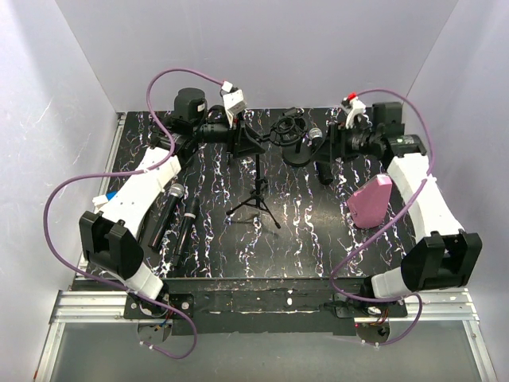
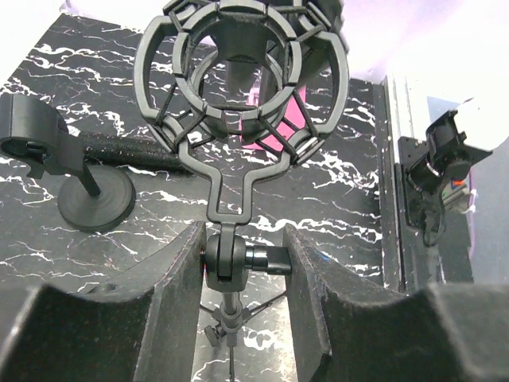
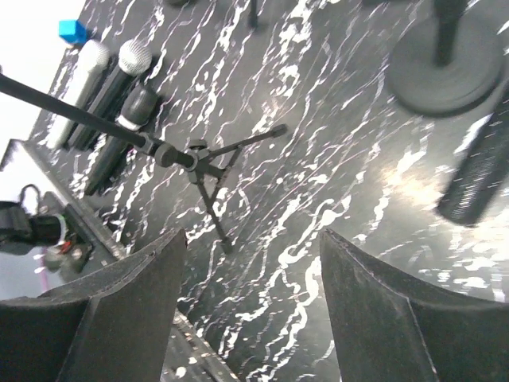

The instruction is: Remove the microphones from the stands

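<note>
Left gripper [image 2: 242,247] straddles the tripod joint [image 2: 227,261] (grip unclear); right gripper [image 3: 250,239] gapes empty. The shock mount [image 2: 238,79] stands beside the silver-grilled microphone [image 1: 316,134].

We see bright, even light from above, with faint shadows. Glare bleaches the left wrist view's upper right. Behind the sharp right gripper [image 3: 253,239], the table [image 3: 342,103] smears with motion blur.
</note>
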`<state>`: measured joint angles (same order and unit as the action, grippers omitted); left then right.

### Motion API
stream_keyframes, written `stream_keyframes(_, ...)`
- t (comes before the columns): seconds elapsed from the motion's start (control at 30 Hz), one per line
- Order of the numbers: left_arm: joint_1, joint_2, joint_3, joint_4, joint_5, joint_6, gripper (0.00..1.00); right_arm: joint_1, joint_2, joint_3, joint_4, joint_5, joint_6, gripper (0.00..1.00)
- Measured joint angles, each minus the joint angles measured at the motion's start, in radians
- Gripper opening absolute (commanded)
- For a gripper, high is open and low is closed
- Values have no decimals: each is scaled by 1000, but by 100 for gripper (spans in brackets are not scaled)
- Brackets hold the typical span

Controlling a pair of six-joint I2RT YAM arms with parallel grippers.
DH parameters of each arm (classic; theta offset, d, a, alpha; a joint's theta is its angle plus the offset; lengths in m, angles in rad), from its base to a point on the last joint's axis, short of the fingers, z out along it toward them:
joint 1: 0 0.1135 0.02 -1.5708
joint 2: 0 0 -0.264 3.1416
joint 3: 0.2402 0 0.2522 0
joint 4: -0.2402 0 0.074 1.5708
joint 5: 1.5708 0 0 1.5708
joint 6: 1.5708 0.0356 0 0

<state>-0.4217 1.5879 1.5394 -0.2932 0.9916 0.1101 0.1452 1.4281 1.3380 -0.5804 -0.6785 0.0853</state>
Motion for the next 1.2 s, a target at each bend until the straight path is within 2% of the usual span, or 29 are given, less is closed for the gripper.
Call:
stream_keyframes(0.07,1,2,12,-42,10,62,0,-11,-2,93,-68,37,-41,77)
stream_keyframes(0.17,1,4,12,-109,8,142,8,-14,-32,167,-142,93,-82,77)
stream_keyframes(0.23,1,6,11,-134,7,177,18,-14,-55,174,-177,118,-89,77)
stream_keyframes(0.27,1,3,11,-147,3,199,27,-14,-67,177,-203,138,-84,78)
stream_keyframes(0.3,0,0,8,-153,2,215,43,-14,-74,180,-220,155,-77,78)
stream_keyframes(0.43,-4,-29,-20,-173,-33,272,85,-15,-87,205,-286,243,-37,79)
stream_keyframes(0.47,-4,-36,-28,-177,-49,281,98,-15,-92,210,-299,270,-31,80)
stream_keyframes(0.77,-10,-156,-90,-200,-200,310,98,-16,-190,226,-371,575,10,85)
stream_keyframes(0.93,-13,-247,-125,-199,-294,300,98,-18,-232,219,-372,689,38,86)
stream_keyframes(1.07,-17,-301,-174,-193,-418,265,98,-19,-241,219,-368,750,48,86)
stream_keyframes(1.2,-21,-315,-213,-186,-601,189,98,-19,-231,256,-361,790,50,85)
